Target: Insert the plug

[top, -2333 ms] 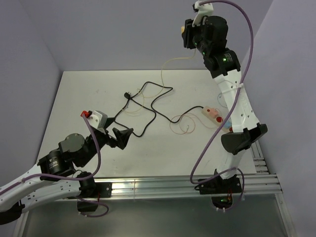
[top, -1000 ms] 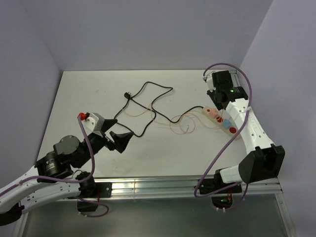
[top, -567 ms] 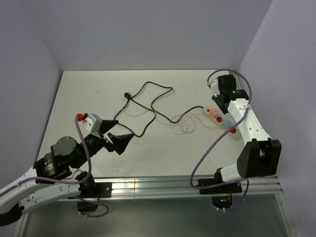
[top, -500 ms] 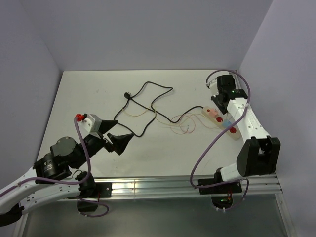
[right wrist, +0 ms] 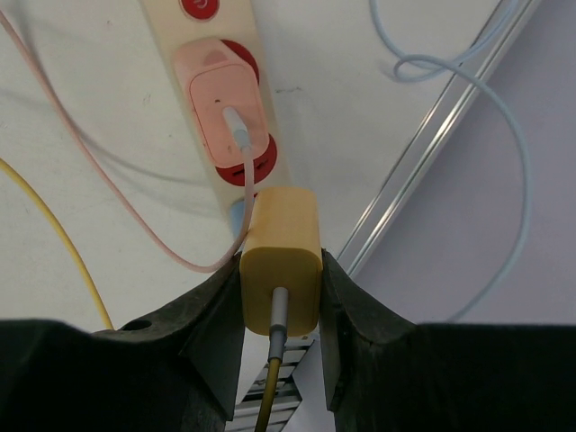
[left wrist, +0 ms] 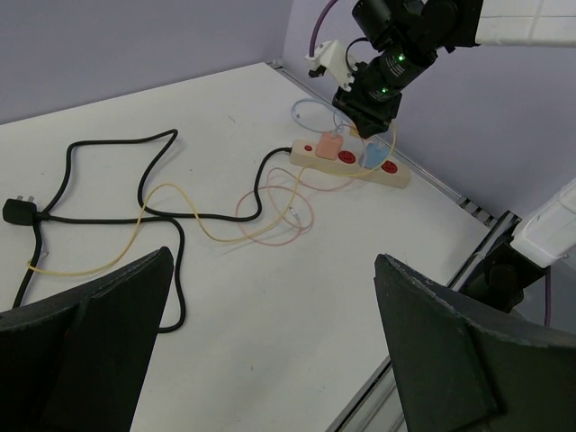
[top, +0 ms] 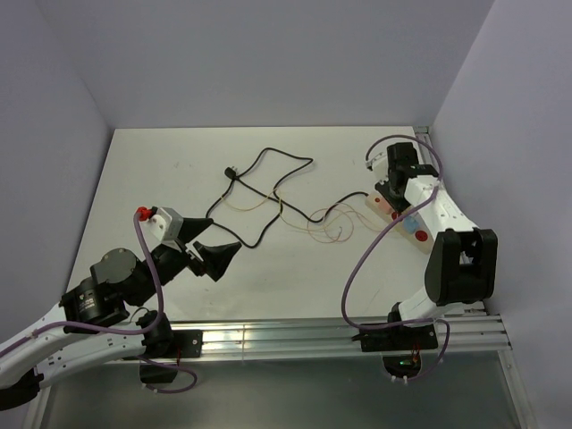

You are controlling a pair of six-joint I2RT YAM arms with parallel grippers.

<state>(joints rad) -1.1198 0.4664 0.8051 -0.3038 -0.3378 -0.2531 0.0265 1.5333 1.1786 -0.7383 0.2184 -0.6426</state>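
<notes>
My right gripper point(right wrist: 281, 281) is shut on the yellow plug point(right wrist: 281, 252), whose yellow cable runs out of its back end. The plug hangs over the cream power strip point(right wrist: 166, 36), just beyond a pink plug point(right wrist: 225, 103) seated in it, above a red socket point(right wrist: 263, 155). Whether its prongs touch the strip is hidden. A blue plug point(left wrist: 371, 155) sits further along the strip point(left wrist: 310, 157). From above, the right gripper point(top: 393, 183) is over the strip point(top: 427, 241) at the table's right edge. My left gripper point(left wrist: 274, 256) stands open and empty at front left point(top: 210, 248).
A black cable point(top: 268, 179) with a black plug point(left wrist: 16, 211) loops across the middle of the table. Thin yellow point(left wrist: 135, 225) and pink point(left wrist: 279, 207) cables coil between it and the strip. A metal rail point(right wrist: 432, 126) and the wall run close beside the strip.
The right arm came down from high in the air to the power strip with the yellow plug, then shifted slightly along it. The left arm barely moved.
</notes>
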